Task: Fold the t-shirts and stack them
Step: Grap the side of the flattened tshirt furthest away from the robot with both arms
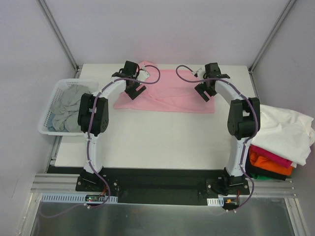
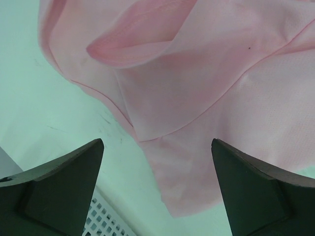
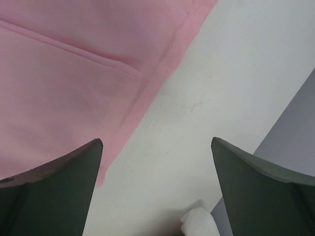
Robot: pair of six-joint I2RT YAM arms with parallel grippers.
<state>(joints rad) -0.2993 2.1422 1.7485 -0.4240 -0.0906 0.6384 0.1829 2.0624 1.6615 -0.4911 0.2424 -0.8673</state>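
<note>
A light pink t-shirt (image 1: 167, 91) lies spread and partly folded at the far side of the table. My left gripper (image 1: 134, 91) hovers over its left edge, open, with rumpled pink cloth (image 2: 197, 88) below the jaws and nothing held between them (image 2: 157, 141). My right gripper (image 1: 204, 92) hangs over the shirt's right edge, also open (image 3: 157, 141), above bare table beside the pink hem (image 3: 74, 73). A grey t-shirt (image 1: 66, 110) fills the white basket. White (image 1: 283, 130), magenta (image 1: 270, 156), orange (image 1: 268, 167) and black (image 1: 261, 174) shirts are piled at the right.
The white lattice basket (image 1: 47, 129) hangs off the table's left edge; its lattice (image 2: 106, 219) shows just under my left fingers. The pile at the right overhangs the table's right edge. A corner of the pile's white shirt shows at the bottom of the right wrist view.
</note>
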